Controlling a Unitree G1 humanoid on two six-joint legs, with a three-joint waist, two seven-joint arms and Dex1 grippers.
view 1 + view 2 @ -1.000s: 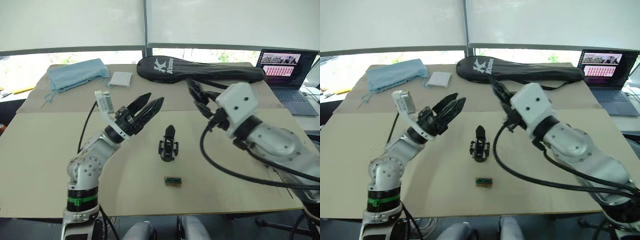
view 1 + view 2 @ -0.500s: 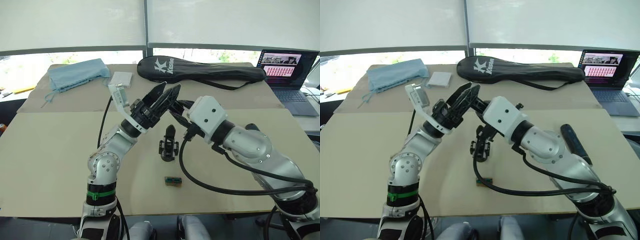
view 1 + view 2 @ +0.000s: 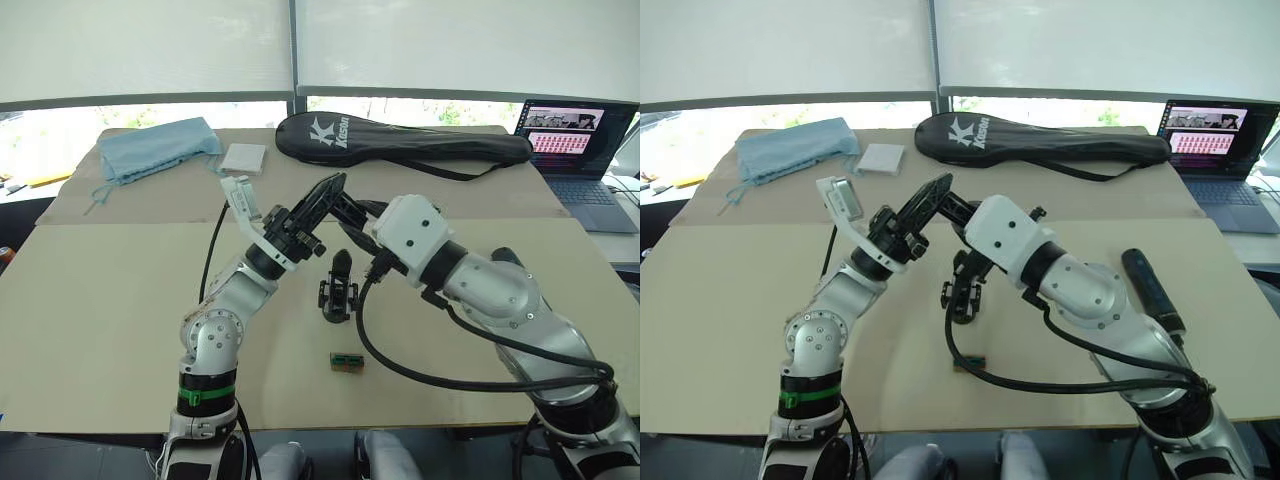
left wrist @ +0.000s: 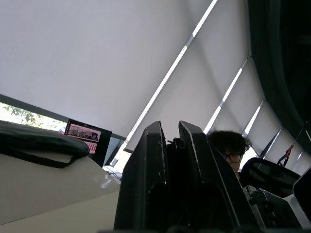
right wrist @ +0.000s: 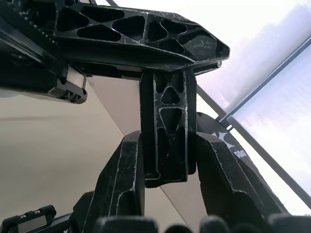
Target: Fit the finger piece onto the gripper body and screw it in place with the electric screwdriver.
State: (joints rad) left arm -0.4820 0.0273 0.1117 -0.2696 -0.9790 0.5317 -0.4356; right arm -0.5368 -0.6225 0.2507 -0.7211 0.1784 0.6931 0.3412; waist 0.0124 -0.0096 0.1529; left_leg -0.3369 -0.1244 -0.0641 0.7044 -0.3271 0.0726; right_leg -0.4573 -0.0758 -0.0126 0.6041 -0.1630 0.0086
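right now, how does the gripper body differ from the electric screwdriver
The gripper body stands upright mid-table, one finger pointing up; the electric screwdriver lies flat to the right, partly behind the right arm. The gripper body is short and blocky; the electric screwdriver is a long cylinder. Both are black, on the table, unheld.
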